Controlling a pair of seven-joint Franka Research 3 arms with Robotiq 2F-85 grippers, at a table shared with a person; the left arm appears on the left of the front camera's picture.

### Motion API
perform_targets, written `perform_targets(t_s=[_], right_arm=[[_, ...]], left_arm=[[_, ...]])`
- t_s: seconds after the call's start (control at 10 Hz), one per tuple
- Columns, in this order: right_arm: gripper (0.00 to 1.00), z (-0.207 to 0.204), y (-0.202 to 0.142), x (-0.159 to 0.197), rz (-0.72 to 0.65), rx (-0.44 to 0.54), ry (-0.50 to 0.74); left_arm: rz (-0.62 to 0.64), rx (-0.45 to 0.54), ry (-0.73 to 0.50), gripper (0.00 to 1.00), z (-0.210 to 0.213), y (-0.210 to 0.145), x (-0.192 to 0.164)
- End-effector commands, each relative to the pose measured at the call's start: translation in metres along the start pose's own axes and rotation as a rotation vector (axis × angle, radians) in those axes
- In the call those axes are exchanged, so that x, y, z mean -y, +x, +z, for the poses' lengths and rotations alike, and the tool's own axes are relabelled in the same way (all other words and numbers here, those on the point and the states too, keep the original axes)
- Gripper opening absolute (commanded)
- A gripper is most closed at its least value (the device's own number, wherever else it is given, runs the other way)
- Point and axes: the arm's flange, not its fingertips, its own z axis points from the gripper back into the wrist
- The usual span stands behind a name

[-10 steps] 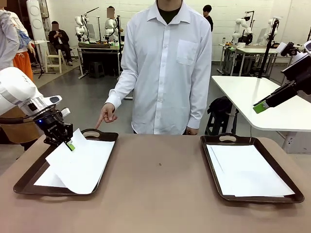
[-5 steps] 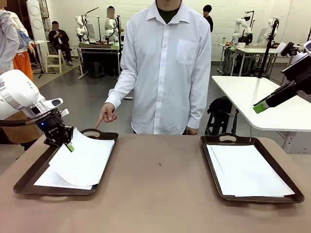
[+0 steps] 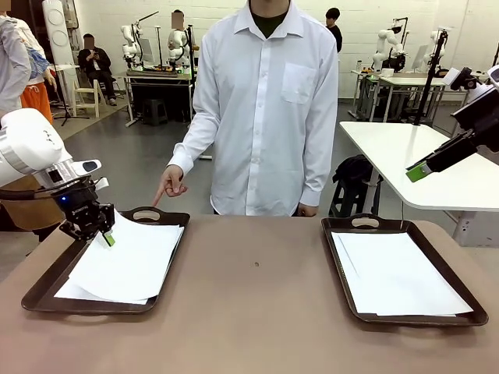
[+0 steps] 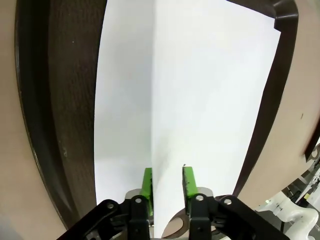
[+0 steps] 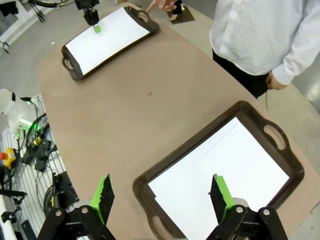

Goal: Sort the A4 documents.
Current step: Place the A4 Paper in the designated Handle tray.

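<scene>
Brown table [image 3: 257,312] carries two dark trays [image 3: 47,284] [image 3: 464,300], each holding white A4 documents [image 3: 129,261] [image 3: 398,273]. Left gripper [image 3: 107,236], jaws parted, straddles the top sheet's edge. Right gripper [image 5: 162,195] hangs wide open above the right tray.

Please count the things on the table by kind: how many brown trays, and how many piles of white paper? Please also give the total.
Brown trays: 2, the left tray and the right tray
Piles of white paper: 2, the left pile and the right pile; single sheets cannot be counted
Total: 4
</scene>
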Motion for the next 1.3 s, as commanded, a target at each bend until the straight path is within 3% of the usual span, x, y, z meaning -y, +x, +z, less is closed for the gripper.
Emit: perform_targets(t_s=[0.0,0.1,0.4,0.7,0.9,1.0,1.2], right_arm=[[1.00,-0.001,0.000,0.001,0.003,0.023,0.023],[1.00,-0.001,0.000,0.001,0.003,0.023,0.023],[1.00,-0.001,0.000,0.001,0.003,0.023,0.023],[1.00,-0.001,0.000,0.001,0.003,0.023,0.023],[1.00,-0.001,0.000,0.001,0.003,0.023,0.023],[1.00,-0.001,0.000,0.001,0.003,0.023,0.023],[1.00,-0.001,0.000,0.001,0.003,0.023,0.023]], left_arm=[[0.019,-0.006,0.049,0.61,0.012,-0.001,0.004],[0.024,0.000,0.067,0.67,0.015,-0.002,0.004],[0.045,0.017,0.077,1.00,0.025,-0.006,-0.002],[0.073,0.034,0.059,0.98,0.026,-0.008,-0.006],[0.112,0.000,-0.057,0.93,0.019,-0.009,0.000],[0.050,0.031,0.039,0.93,0.024,-0.004,-0.007],[0.050,0.031,0.039,0.93,0.024,-0.004,-0.007]])
